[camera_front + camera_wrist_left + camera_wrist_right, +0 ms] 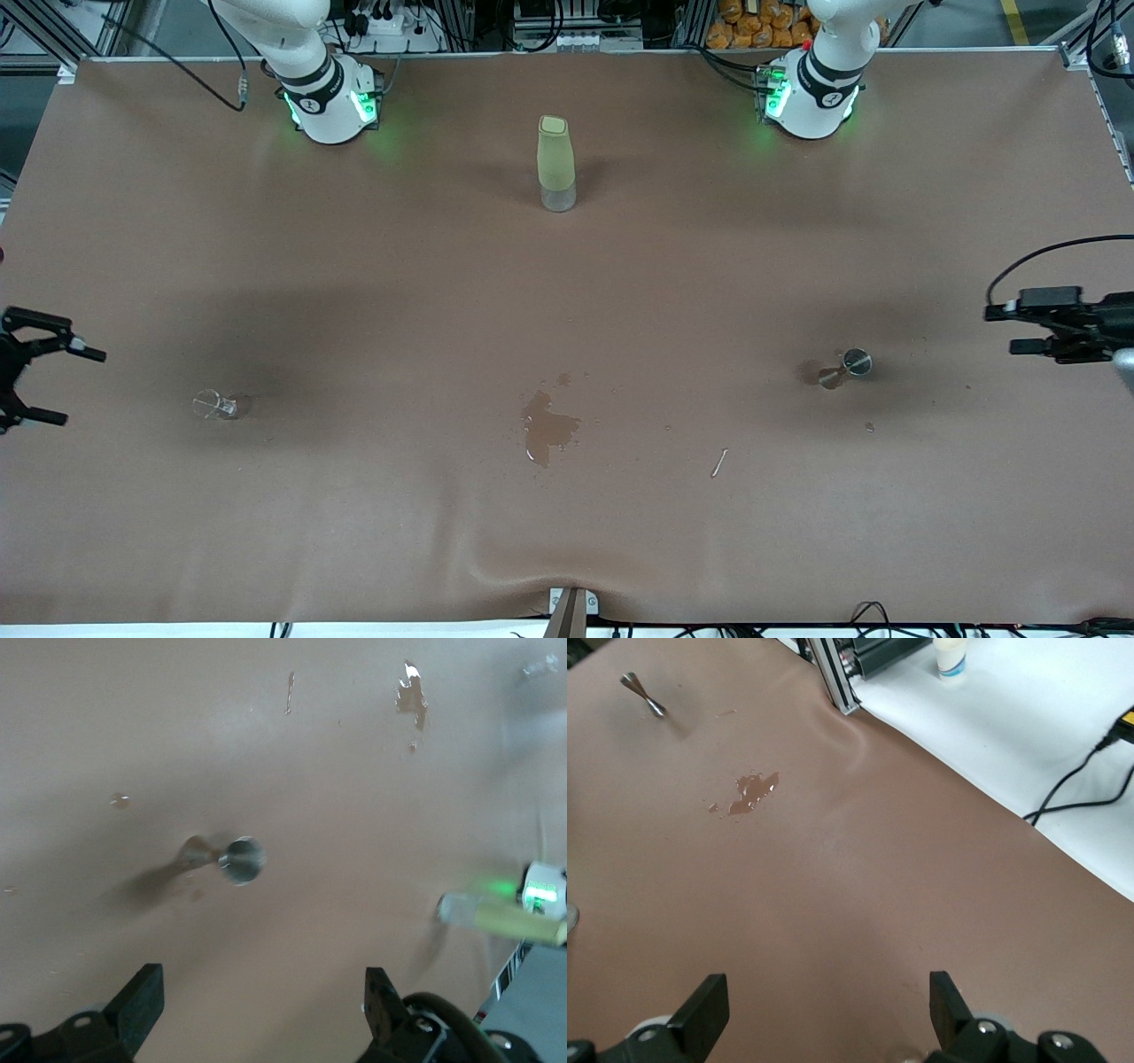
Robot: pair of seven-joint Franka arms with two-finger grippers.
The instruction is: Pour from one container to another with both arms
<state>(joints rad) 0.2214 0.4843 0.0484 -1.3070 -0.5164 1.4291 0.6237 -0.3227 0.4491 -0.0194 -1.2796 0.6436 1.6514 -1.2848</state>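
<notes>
The tiny clear glass cup (215,405) sits on the brown cloth toward the right arm's end. My right gripper (84,387) hovers open beside it, at the table's end, with nothing between its fingers (709,1001). The silvery hourglass-shaped metal cup (846,366) stands toward the left arm's end. My left gripper (1001,329) is open and empty, off to the side of it near the table's end. In the left wrist view the metal cup (232,858) lies ahead of the open left gripper (261,992). The right wrist view shows the metal cup (642,693) far off.
A tall pale-green bottle (556,164) with a clear base stands mid-table near the arm bases. A wet brown spill (549,425) marks the cloth between the two cups. A small thin streak of liquid lies nearer the front camera. The cloth (567,549) ripples at its front edge.
</notes>
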